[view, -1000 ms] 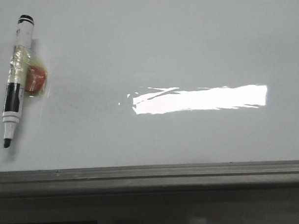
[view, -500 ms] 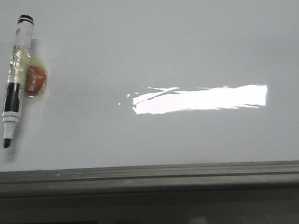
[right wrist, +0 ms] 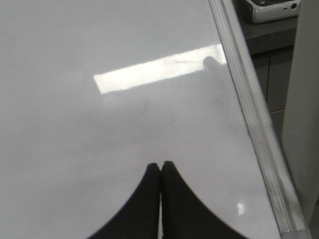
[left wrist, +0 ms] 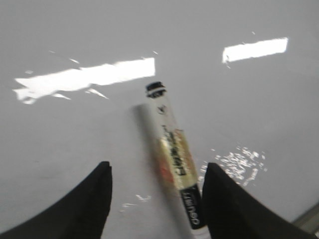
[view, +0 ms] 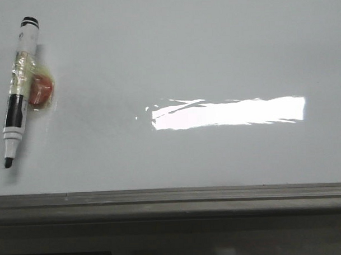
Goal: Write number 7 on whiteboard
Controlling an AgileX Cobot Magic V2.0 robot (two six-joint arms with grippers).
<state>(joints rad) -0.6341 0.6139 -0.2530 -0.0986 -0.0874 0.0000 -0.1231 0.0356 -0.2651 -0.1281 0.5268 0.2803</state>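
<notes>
— Nothing has shifted on the whiteboard (view: 185, 54) since a second ago: the marker (view: 19, 82) lies exactly where it lay, at the far left, tip pointing toward the near frame edge (view: 173, 195).

— What sits around it?

— A small red-orange lump (view: 41, 90) under clear tape is stuck to the marker's barrel, on its right side. A bright strip of glare (view: 229, 113) crosses the board's middle, well apart from the pen. No drawn line of the number 7 shows on the board in any view.

— And the tools?

— The left tool (left wrist: 155, 186) is spread wide above the board, with the marker's barrel lying on the surface between its dark fingers (left wrist: 92, 199), closer to one finger than the other; whether either touches it cannot be told. The right tool (right wrist: 160, 172) is clenched, fingertips pressed together with nothing between them, over a bare part of the board near its frame. Beyond that frame stand a grey cabinet front (right wrist: 274, 74) and a pale upright panel (right wrist: 304, 99).
</notes>
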